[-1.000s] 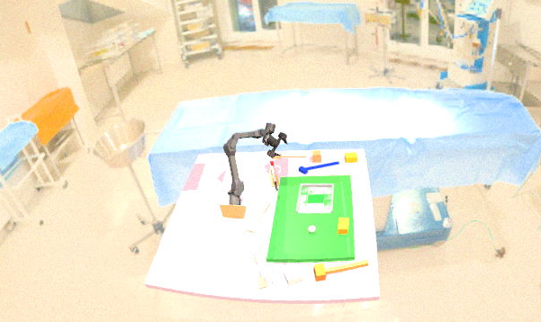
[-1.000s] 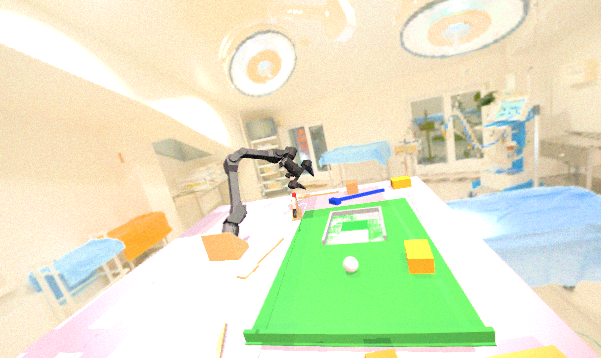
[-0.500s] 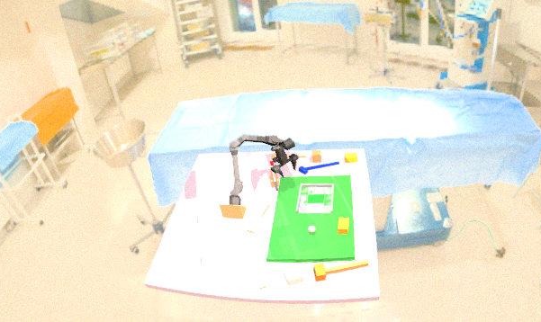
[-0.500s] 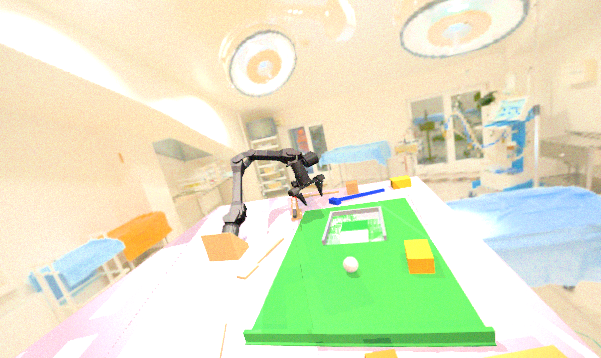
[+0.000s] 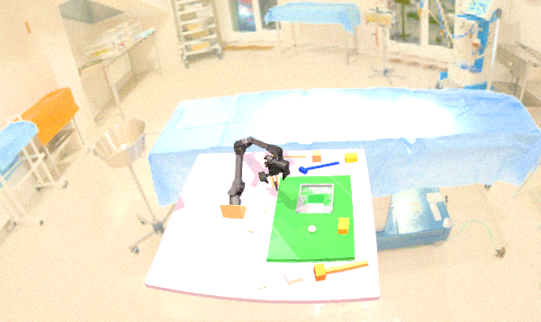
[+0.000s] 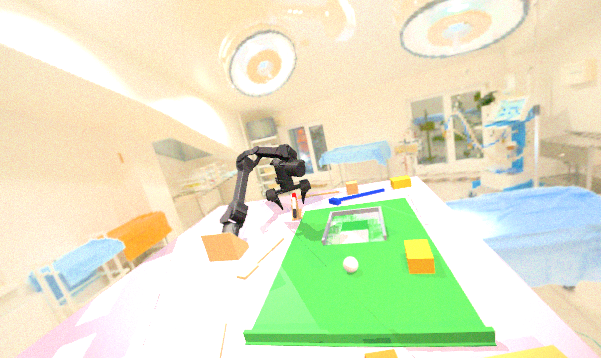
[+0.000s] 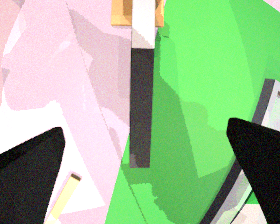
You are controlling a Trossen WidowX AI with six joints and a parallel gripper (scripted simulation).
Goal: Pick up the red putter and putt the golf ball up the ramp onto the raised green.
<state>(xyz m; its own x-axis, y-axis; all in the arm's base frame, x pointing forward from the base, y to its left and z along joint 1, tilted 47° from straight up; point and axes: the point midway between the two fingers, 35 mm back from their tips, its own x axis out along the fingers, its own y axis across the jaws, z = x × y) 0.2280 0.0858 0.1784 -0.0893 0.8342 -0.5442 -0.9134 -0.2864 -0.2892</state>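
A putter (image 5: pixel 275 183) (image 6: pixel 294 206) (image 7: pixel 142 105) with a dark end, a white part and a red top leans in an orange holder (image 7: pixel 122 15) at the left edge of the green mat (image 5: pixel 294 245) (image 6: pixel 382 305) (image 7: pixel 201 65). My gripper (image 5: pixel 276 180) (image 6: pixel 292 205) (image 7: pixel 147 131) is open and empty. It points down above the putter, whose dark end shows between the fingers in the wrist view. The white golf ball (image 5: pixel 311 229) (image 6: pixel 350 264) rests on the mat, in front of a grey square frame (image 5: pixel 316 184). A small green patch (image 5: pixel 316 198) (image 6: pixel 355 225) shows inside the frame.
A yellow block (image 5: pixel 343 226) (image 6: pixel 420 257) stands on the mat, right of the ball. A blue mallet (image 5: pixel 321 166) (image 6: pixel 359 196) lies behind the mat. An orange mallet (image 5: pixel 344 268) and a white block (image 5: pixel 293 279) lie in front. An orange block (image 5: pixel 233 211) (image 6: pixel 221 248) stands by the arm's base.
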